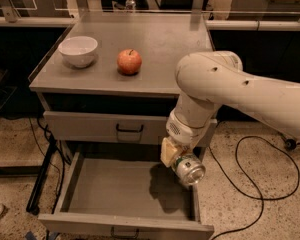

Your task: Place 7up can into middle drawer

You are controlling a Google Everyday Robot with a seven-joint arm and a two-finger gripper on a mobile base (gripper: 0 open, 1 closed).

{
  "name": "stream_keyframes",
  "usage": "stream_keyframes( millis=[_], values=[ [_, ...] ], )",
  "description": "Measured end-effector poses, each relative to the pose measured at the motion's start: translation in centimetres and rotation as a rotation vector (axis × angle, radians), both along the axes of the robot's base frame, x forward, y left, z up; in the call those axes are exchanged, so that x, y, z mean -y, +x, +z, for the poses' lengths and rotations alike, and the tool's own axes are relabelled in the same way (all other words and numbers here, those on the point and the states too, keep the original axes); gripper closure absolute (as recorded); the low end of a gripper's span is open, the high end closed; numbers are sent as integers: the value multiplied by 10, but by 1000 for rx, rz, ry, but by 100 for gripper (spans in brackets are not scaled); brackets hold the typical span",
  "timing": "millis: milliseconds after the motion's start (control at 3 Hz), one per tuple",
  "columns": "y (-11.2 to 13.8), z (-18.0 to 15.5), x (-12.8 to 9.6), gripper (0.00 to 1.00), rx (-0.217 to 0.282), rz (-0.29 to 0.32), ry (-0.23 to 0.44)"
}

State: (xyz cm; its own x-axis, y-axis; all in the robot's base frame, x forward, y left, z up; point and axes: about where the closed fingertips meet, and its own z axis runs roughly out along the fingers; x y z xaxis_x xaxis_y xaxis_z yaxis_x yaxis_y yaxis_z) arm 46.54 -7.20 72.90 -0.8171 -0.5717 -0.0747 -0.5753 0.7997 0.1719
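Observation:
The middle drawer point(115, 189) is pulled open below the cabinet top; its grey inside shows nothing in it. My gripper point(182, 164) hangs from the white arm over the drawer's right side, shut on the 7up can point(189, 169). The silver can lies tilted, its top facing the camera, a little above the drawer's right wall. Its shadow falls on the drawer floor to the left of it. The matching grey drawer front point(125, 128) above is closed.
A white bowl point(78, 50) and a red apple point(129, 61) stand on the cabinet top point(165, 44). A black cable point(250, 184) loops on the speckled floor to the right. A black frame point(40, 184) stands left of the drawer.

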Motion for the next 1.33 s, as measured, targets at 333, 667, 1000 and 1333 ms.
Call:
stream_keyframes(
  millis=[333,667,1000,1333],
  values=[
    [-15,-46,-21,100,-71,-2,3],
    [-20,-95,-44,100,-127,-30,28],
    [-19,-100,-47,100,-130,-37,35],
    [-20,-104,-48,100,-138,-39,38]
  ],
)
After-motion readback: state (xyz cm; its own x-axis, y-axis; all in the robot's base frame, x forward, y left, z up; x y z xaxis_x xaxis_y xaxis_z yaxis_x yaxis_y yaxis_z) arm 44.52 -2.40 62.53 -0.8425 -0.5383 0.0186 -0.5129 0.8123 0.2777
